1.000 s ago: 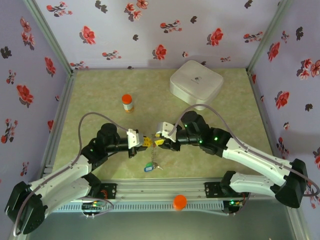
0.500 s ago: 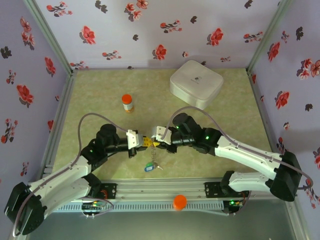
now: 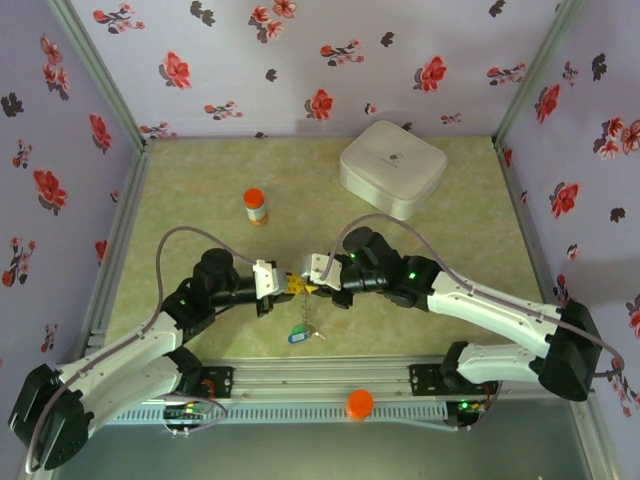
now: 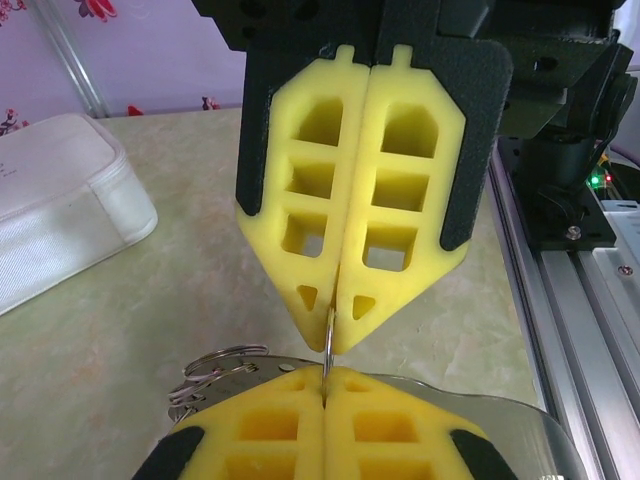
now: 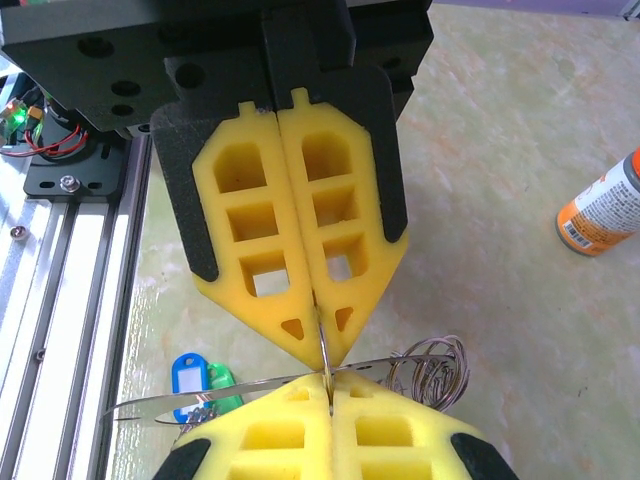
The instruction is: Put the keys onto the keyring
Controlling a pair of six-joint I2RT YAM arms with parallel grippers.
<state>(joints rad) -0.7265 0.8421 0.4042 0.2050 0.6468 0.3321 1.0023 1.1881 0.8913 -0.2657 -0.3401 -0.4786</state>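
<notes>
Left gripper (image 3: 290,285): its yellow pads are pressed together on a thin wire of the keyring (image 4: 328,335). It sits at the middle of the table (image 3: 200,190), pointing right. The right wrist view shows it from the front (image 5: 315,325), with the wire caught in the seam between its pads.
Right gripper (image 3: 314,285): it is also clamped flat on the same wire and points left, tip to tip with the left one. The left wrist view shows it head-on (image 4: 337,318).
Keyring: it is pinched between the two tips. Loose coils stick out beside the pads, and a limp length trails towards the near edge (image 3: 307,312).
Keys: a blue tag (image 3: 297,337) lies just near of the grippers. In the right wrist view it is beside a green tag (image 5: 224,385), under the wire. I cannot tell whether they hang or rest on the table.
White case (image 3: 392,167): at the far right of the table, well apart from the grippers.
Bottle (image 3: 255,206): orange-capped and upright, far and left of the grippers.
Orange disc (image 3: 359,403): on the near rail, between the arm bases.
</notes>
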